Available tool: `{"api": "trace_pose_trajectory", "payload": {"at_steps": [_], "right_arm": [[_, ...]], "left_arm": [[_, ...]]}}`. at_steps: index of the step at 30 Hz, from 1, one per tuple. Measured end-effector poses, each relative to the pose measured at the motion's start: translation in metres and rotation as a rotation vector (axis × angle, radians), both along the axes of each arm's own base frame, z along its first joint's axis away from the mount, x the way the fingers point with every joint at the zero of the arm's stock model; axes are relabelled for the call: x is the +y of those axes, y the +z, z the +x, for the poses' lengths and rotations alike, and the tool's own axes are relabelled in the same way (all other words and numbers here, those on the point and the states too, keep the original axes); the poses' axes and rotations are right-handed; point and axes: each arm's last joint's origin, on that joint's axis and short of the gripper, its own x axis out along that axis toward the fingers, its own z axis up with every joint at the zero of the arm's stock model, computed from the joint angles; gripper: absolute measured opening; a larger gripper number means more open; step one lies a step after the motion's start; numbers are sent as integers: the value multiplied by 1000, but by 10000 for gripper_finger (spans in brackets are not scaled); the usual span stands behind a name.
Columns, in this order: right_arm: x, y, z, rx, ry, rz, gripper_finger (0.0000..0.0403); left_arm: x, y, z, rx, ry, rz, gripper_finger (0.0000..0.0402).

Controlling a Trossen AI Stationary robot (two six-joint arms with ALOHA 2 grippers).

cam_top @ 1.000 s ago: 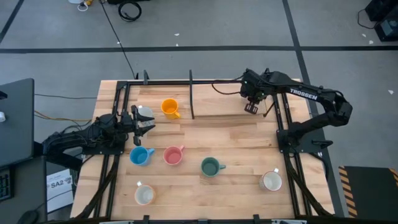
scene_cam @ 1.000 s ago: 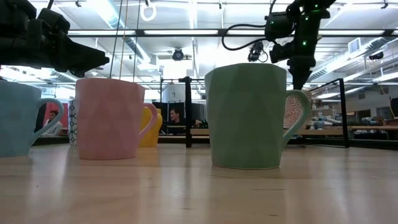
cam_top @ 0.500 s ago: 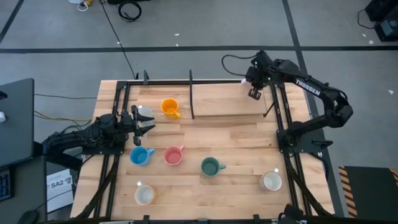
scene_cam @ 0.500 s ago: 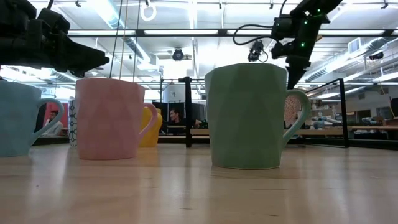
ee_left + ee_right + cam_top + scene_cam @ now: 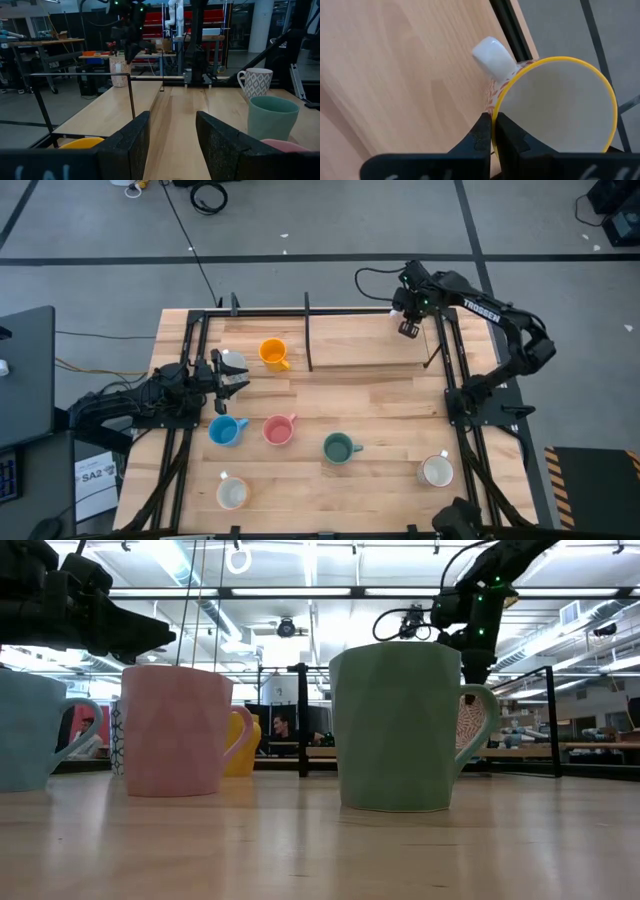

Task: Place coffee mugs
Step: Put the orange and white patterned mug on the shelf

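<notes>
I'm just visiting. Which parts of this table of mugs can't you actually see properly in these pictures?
- Overhead view: the right claw hides the mug it grips. Only that arm's wrist view shows the held mug up close.
- Overhead view: the open left claw overlaps part of a white mug.
- Low view: the blue mug is cut off by the picture's edge, and the pink mug hides most of the orange mug.

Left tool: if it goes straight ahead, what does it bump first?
Probably nothing close. The open left tool points along bare table, between the orange mug and the teal mug. The dark frame at the far side seems first, though depth is unclear.
</notes>
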Motion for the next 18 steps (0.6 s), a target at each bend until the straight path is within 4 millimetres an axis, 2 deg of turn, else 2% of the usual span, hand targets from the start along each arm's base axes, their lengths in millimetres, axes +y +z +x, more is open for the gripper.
{"api": "trace_pose_trajectory", "payload": {"at_steps": [6, 13, 18], "right_arm": [[3, 4, -3, -6, -1, -9, 18], [10, 11, -8, -18, -3, -20, 47], [9, 11, -8, -21, -3, -25, 53]], "left_arm": [[0, 0, 0, 0, 0, 0, 167], [0, 0, 0, 0, 0, 0, 167], [0, 0, 0, 0, 0, 0, 167]]}}
